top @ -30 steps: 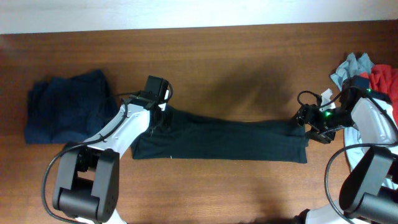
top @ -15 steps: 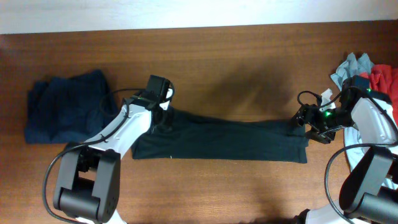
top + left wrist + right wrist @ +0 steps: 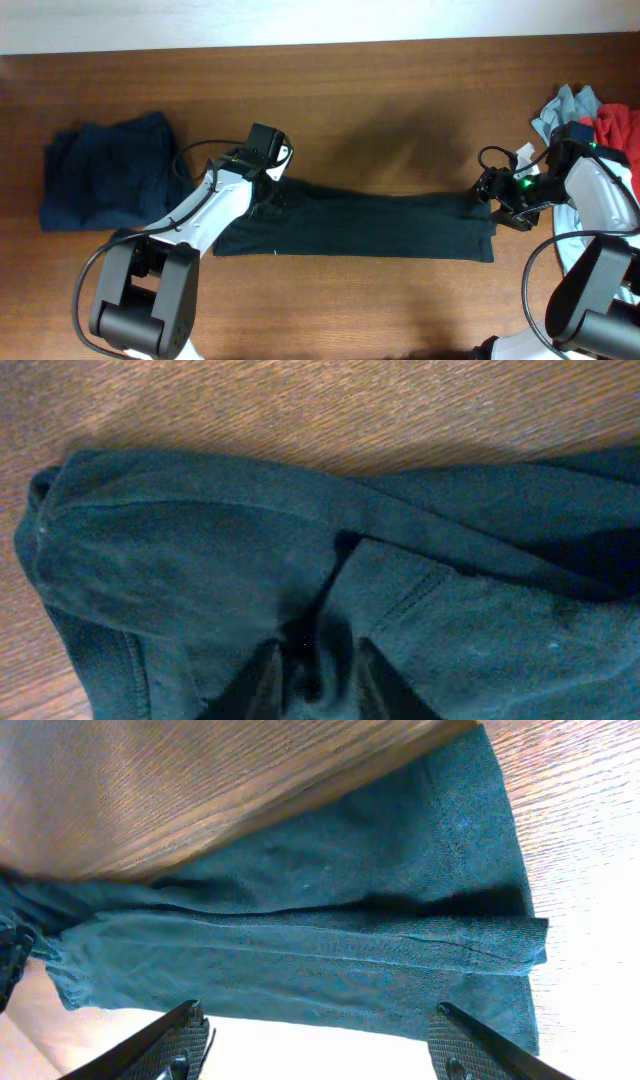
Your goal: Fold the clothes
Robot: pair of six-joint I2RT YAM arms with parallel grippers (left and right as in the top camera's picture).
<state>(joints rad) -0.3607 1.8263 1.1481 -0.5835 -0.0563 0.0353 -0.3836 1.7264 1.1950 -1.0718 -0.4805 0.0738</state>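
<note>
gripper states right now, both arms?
Left gripper: closed, pinching a fold of the dark shirt.
Right gripper: open, jaws wide over the shirt's other end, gripping nothing.

The left arm (image 3: 215,205) and right arm (image 3: 590,190) share glossy white shells between black cylindrical joints, with thin black cables (image 3: 205,146) looping near the wrists, a small green light (image 3: 520,182) on the right wrist, and black ribbed fingers (image 3: 175,1042)
</note>
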